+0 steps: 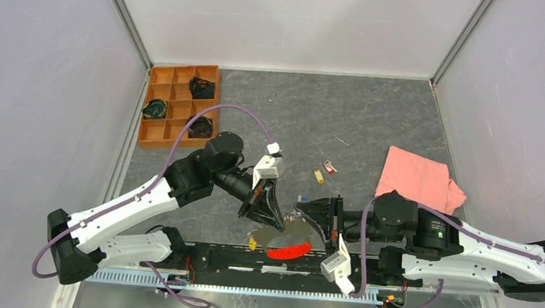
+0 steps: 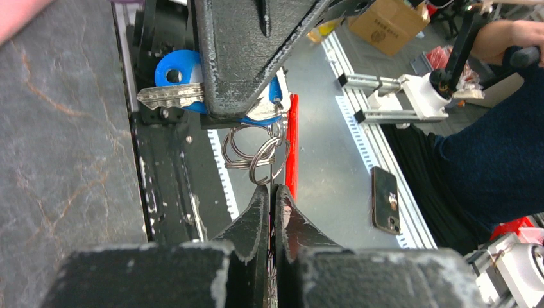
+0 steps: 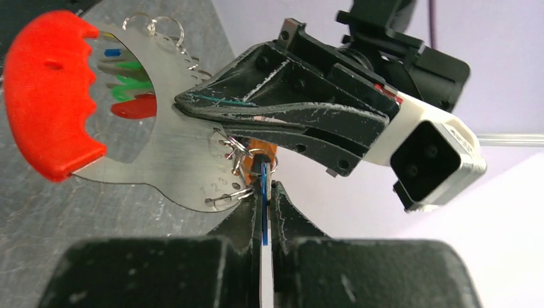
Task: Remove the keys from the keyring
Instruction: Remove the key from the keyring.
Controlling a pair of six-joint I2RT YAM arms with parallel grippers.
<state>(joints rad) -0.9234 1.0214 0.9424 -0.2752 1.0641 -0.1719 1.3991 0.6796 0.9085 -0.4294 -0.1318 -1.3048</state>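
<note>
Grey bench (image 1: pixel 373 117) below; left claw (image 2: pixel 271 190) clenched on keyring (image 2: pixel 255 157) at its twelve o'clock; right claw (image 3: pixel 266 187) grasping blue key (image 2: pixel 172 67).

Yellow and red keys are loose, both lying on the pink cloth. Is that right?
Not on the cloth. The yellow key and the red key are loose, but both lie on the bare grey table, left of the pink cloth and apart from it. The top external view shows this.
</note>
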